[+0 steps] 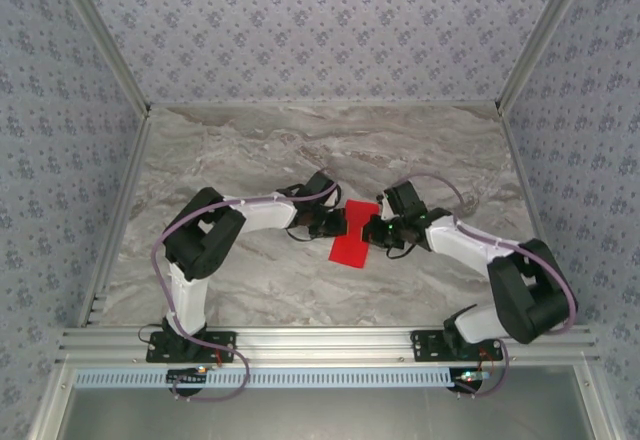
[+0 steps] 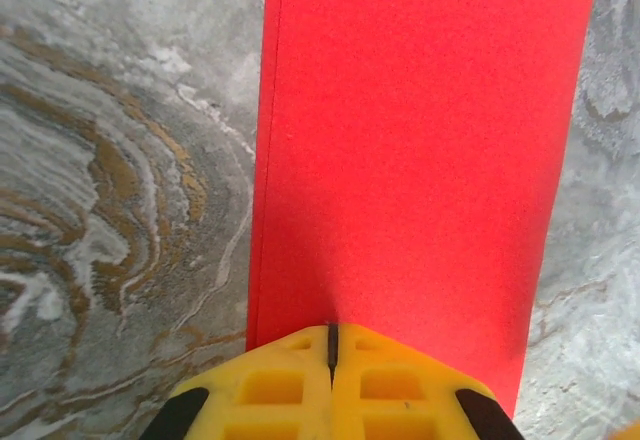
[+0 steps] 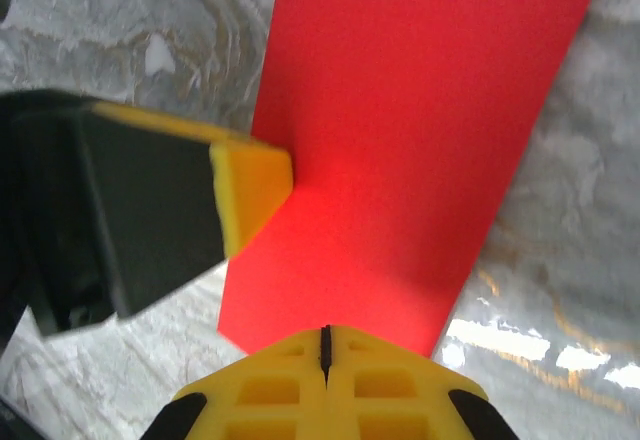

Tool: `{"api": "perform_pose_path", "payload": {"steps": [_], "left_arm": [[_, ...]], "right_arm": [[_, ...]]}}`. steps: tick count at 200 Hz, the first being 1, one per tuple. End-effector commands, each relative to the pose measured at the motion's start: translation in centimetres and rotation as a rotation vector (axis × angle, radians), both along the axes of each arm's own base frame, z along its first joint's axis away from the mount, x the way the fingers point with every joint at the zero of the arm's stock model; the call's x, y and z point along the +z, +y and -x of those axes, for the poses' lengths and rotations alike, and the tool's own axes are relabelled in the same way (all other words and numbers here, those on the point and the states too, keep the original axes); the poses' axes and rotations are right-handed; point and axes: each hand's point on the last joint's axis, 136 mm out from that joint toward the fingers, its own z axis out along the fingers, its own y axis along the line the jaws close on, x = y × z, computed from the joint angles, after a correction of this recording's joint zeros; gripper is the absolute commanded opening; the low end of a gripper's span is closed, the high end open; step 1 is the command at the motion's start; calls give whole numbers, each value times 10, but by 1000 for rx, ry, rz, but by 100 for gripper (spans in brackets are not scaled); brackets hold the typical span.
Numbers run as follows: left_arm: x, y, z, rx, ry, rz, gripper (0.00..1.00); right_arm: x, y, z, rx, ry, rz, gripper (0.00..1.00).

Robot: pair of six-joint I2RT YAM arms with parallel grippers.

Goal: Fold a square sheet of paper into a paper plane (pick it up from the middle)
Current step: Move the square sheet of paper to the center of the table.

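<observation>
The left gripper point(image 1: 337, 223) and right gripper point(image 1: 374, 228), jaws closed tight, are both over the red sheet of paper point(image 1: 351, 243) in the middle of the marble table point(image 1: 300, 150).

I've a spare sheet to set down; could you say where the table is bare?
Bare: the table's far half, between back wall and arms, plus the patch between their bases. Crowded: the middle, where left claw and right claw are shut over the red paper.

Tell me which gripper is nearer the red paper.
Neither: the left gripper is shut over the red paper, and so is the right gripper.
</observation>
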Motion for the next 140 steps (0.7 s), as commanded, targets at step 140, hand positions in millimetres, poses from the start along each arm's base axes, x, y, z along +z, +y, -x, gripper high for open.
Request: {"api": "perform_pose_path", "payload": {"steps": [140], "left_arm": [[32, 93, -17, -185, -158, -279, 3]], "right_arm": [[5, 40, -52, 66, -41, -47, 0]]}}
